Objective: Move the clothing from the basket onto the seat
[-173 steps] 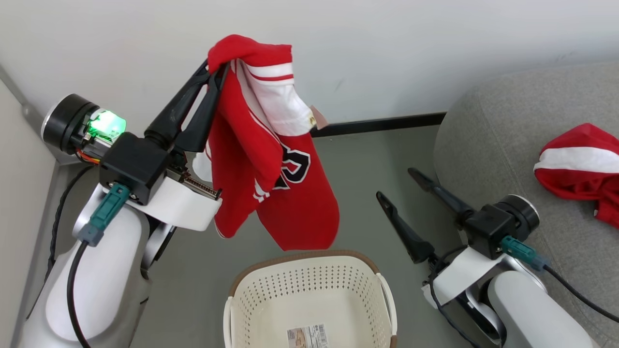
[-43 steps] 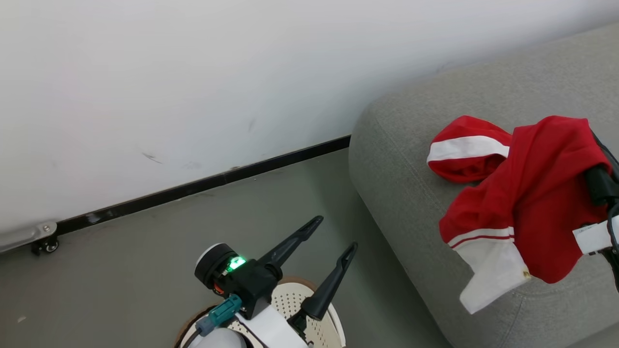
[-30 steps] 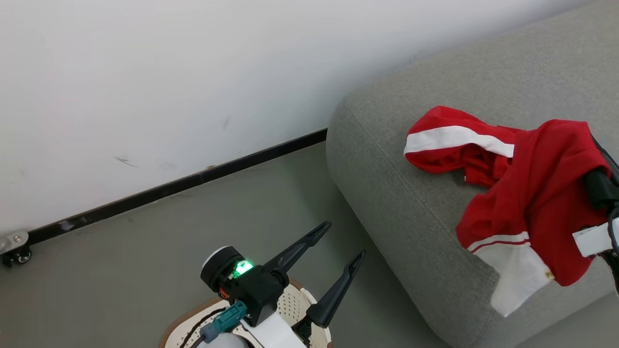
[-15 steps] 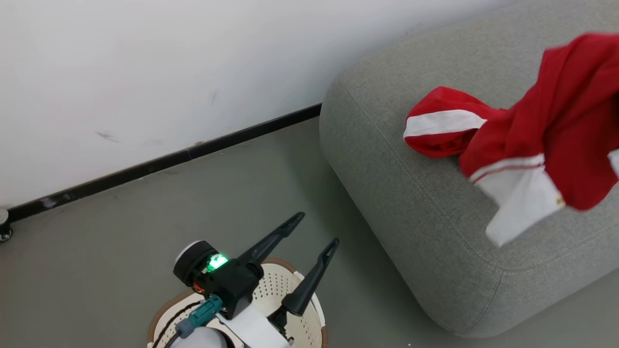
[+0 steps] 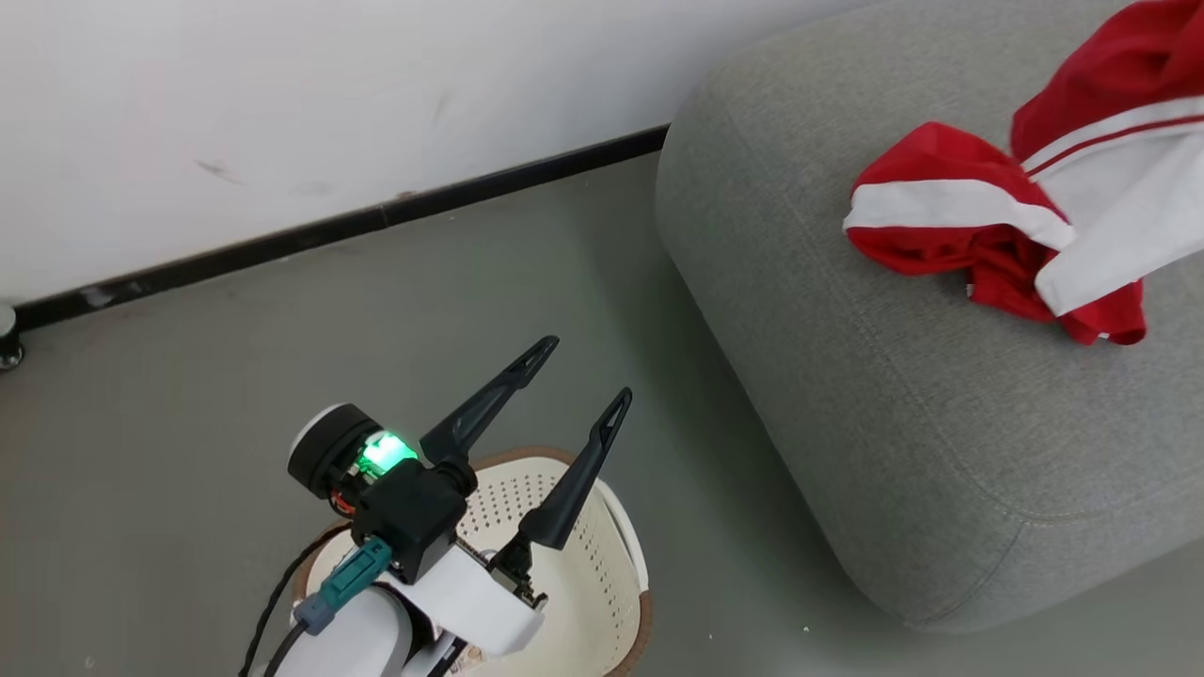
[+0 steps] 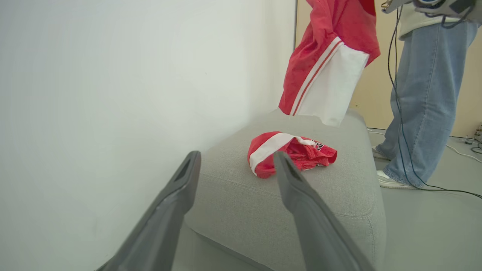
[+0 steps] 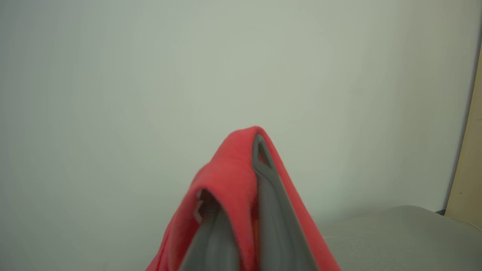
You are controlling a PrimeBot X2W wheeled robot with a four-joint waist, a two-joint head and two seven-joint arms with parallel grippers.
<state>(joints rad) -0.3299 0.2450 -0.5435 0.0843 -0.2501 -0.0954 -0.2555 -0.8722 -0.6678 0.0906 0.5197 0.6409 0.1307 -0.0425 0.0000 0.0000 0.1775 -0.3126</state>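
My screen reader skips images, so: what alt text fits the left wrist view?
A red garment with a white panel hangs over a grey seat, where a second red garment lies crumpled. The left gripper, jaws open and empty, frames the foreground; a person in jeans stands beyond the seat.

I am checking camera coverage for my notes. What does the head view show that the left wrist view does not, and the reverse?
Head view's own: the oval cream-white perforated plastic basket with a brown rim, partly hidden by the left gripper, and the black baseboard. Left wrist view's own: a person's legs in blue jeans and a white shoe. Shared: the large light grey fabric seat, the crumpled red-and-white garment lying on it, the second red-and-white garment hanging above it, the left gripper's open jaws, the white wall.
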